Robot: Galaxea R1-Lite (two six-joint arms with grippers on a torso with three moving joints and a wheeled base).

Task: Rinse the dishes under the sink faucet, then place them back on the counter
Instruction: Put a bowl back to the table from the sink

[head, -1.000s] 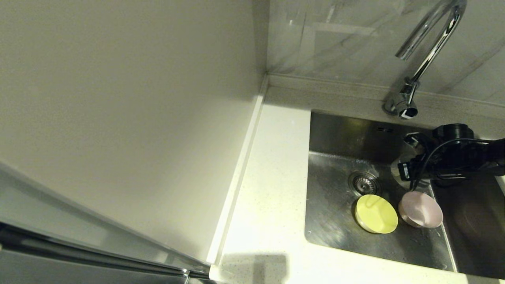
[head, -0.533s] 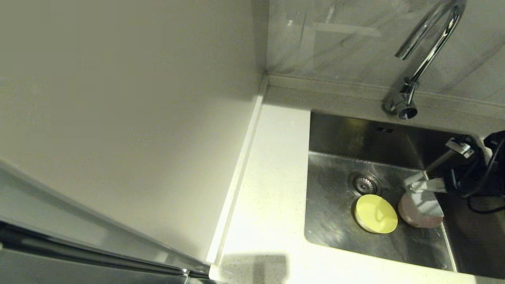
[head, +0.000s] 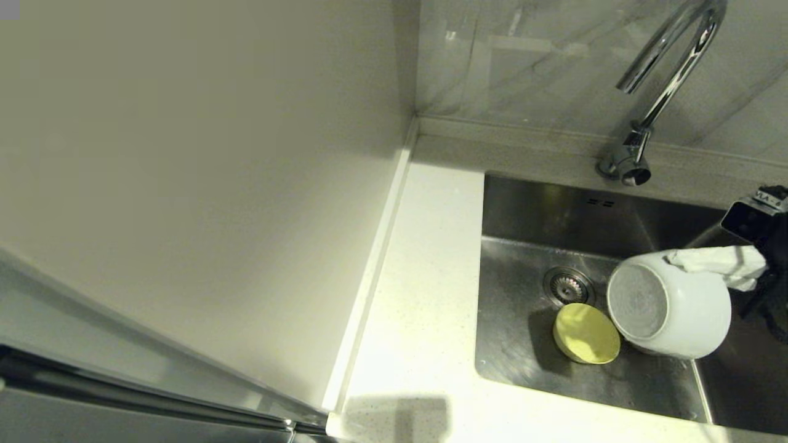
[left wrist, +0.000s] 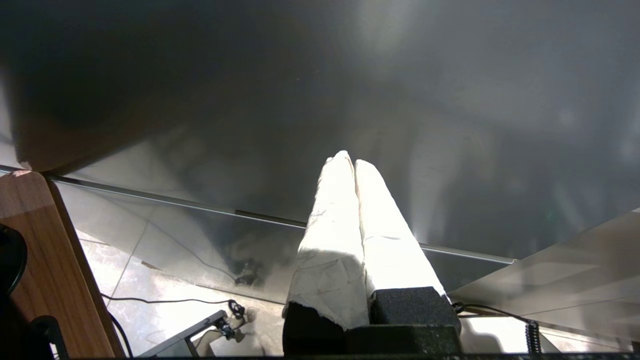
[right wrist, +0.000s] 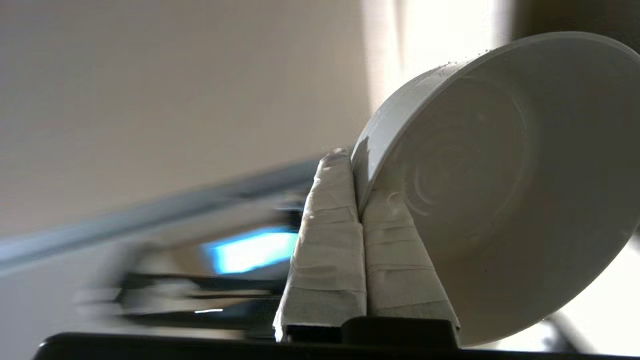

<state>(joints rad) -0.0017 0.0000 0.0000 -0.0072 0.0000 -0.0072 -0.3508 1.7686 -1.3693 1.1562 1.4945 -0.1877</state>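
My right gripper [head: 677,258] comes in from the right edge of the head view. It is shut on the rim of a pale blue, almost white bowl [head: 668,314]. The bowl hangs tipped on its side over the sink [head: 523,215], its base facing left. In the right wrist view the taped fingers [right wrist: 330,240] pinch the bowl's [right wrist: 500,190] rim, one inside and one outside. A yellow bowl [head: 586,333] stands open side up on the sink floor beside the drain [head: 567,285]. The chrome faucet [head: 668,67] arches above the back rim. My left gripper [left wrist: 350,161] is shut and holds nothing, outside the head view.
The white speckled counter [head: 431,277] runs along the sink's left side and front, with a raised strip against a tall beige panel [head: 197,184]. Grey marbled tiles [head: 542,61] back the faucet. The left wrist view shows a steel surface and floor with cables.
My right gripper has drawn back to the right and risen, turning the pale bowl base-left. The bowl now looms larger and covers the pink bowl seen earlier. The yellow bowl has not moved.
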